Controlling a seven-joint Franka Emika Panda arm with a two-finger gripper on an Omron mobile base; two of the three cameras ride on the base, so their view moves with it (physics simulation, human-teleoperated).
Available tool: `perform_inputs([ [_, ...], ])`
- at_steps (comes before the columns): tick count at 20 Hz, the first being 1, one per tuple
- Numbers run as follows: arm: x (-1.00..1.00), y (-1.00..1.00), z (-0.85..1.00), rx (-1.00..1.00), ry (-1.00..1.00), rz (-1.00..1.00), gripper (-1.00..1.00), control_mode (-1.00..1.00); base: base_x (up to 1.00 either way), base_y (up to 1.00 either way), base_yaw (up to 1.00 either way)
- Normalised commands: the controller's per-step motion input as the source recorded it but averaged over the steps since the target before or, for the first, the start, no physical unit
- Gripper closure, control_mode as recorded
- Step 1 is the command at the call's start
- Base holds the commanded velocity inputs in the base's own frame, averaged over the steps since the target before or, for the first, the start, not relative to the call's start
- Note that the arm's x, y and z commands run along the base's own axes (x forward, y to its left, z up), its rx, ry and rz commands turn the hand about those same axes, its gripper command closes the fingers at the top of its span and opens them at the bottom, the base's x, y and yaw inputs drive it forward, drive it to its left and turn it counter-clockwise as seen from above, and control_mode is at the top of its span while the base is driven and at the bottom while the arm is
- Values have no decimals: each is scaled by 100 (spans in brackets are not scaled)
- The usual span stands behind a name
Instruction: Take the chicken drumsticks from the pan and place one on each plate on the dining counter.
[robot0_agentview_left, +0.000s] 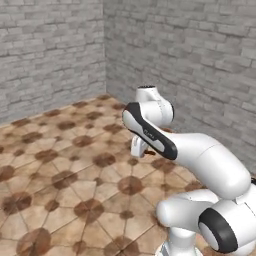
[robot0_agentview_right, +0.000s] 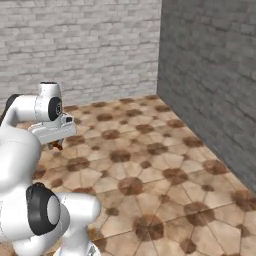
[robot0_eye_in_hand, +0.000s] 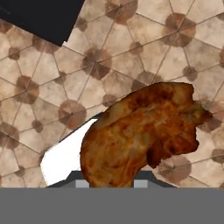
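Observation:
A chicken drumstick (robot0_eye_in_hand: 140, 131), orange-brown and glossy, sits right in front of the hand camera with its thick end toward the right. My gripper (robot0_agentview_left: 141, 149) is shut on it and hangs well above the floor. A small brown bit of the drumstick (robot0_agentview_left: 150, 152) pokes out under the hand in the left base view. It peeks out below the gripper (robot0_agentview_right: 56, 144) in the right base view too. The fingertips show on either side of the meat. The pan, the plates and the dining counter are out of view.
Brown patterned floor tiles (robot0_agentview_left: 65, 170) spread out under the arm. Grey brick walls meet in a corner ahead (robot0_agentview_left: 104, 50) and run along the right side (robot0_agentview_right: 210, 75). A dark block (robot0_eye_in_hand: 39, 17) shows at the hand view's top left.

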Motion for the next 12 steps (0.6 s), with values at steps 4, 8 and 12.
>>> perform_inputs([
  [4,0,0,0,0,0,0,100,100,100,8,26],
  [8,0,0,0,0,0,0,100,100,100,14,20],
  [12,0,0,0,0,0,0,100,100,100,15,19],
])
